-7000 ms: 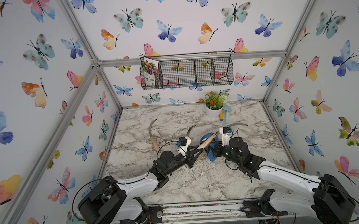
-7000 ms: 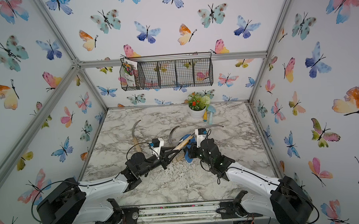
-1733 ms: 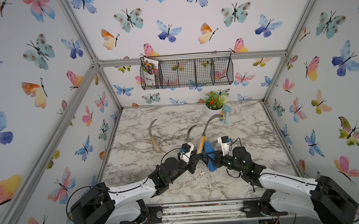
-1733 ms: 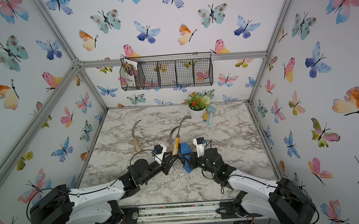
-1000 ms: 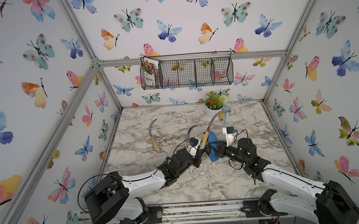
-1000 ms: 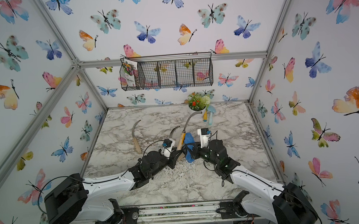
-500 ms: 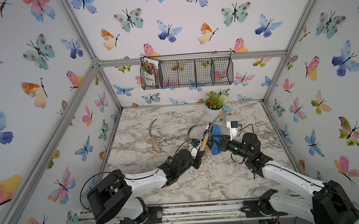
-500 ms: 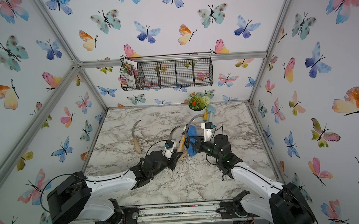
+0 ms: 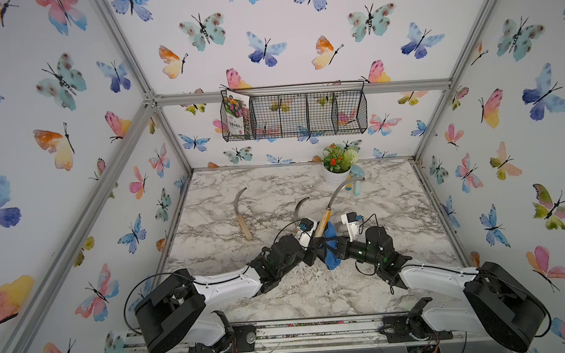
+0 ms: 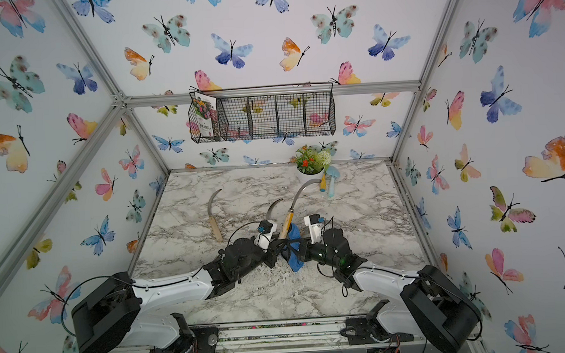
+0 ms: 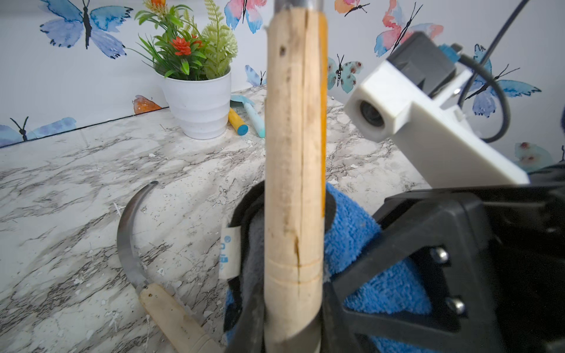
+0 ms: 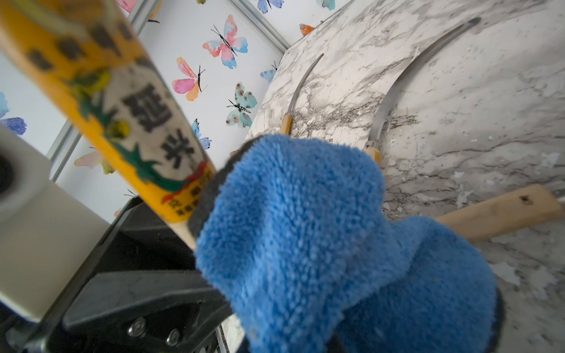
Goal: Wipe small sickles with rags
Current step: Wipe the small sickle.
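Slippage is what you must watch: left claw (image 9: 313, 247) clenches the pale wooden handle of the curved grey sickle (image 9: 325, 215), lower centre of frame; right claw (image 9: 335, 247) pinches the thick blue terry rag (image 9: 333, 263) against it. Hard rubbing could twist it loose.

Both arms angled inward; left claw (image 9: 314, 248), right claw (image 9: 334, 246) clamped tight, tips nearly meeting.

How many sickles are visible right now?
4: the held sickle in the left gripper; a far-left sickle; a middle sickle by that wrist; a fourth sickle, only its handle showing.
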{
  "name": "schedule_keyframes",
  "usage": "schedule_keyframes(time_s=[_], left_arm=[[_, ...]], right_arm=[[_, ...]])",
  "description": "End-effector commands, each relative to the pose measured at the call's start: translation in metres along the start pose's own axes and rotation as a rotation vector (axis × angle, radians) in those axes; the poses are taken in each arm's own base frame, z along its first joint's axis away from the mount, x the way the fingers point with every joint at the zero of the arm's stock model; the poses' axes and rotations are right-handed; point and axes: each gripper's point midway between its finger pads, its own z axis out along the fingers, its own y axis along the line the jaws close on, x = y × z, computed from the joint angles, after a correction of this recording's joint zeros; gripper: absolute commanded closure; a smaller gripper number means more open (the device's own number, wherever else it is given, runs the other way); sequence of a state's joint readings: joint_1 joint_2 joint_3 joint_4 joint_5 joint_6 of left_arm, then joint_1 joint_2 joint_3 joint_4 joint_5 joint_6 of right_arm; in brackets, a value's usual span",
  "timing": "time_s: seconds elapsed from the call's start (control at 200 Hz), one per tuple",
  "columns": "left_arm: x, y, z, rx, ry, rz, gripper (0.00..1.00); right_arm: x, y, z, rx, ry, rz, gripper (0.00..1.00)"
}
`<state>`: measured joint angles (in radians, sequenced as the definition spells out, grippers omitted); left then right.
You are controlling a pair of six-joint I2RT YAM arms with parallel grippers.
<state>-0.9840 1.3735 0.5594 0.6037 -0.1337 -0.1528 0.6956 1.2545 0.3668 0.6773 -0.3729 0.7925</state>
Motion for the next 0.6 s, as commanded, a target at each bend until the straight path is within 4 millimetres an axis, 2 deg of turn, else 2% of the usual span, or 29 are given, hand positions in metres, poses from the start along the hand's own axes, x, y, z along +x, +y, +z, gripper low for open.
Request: schedule_keyframes(time_s=[0.0,0.18,0.325,0.435,0.596], left_arm=[[-0.005,-0.004,-0.003,0.020,-0.020,0.011,1.00],[-0.003,-0.006,-0.002,0.030,-0.012,0.010,1.00],[-0.004,-0.006,-0.003,0.032,-0.017,0.010,1.00],[-0.005,-0.006,-0.005,0.034,-0.020,0.008,1.00],[-0.004,-0.007,-0.004,0.039,-0.020,0.008,1.00]], right_arm=[[-0.038,0.042,-0.006,-0.111,-0.106,-0.093,0.98],[-0.082,0.056,-0.016,-0.076,-0.172,-0.150,0.98],[-0.101,0.065,-0.020,-0.069,-0.195,-0.174,0.98],[-0.095,0.059,-0.016,-0.063,-0.173,-0.167,0.98],[-0.062,0.052,-0.005,-0.161,-0.086,-0.104,0.98]])
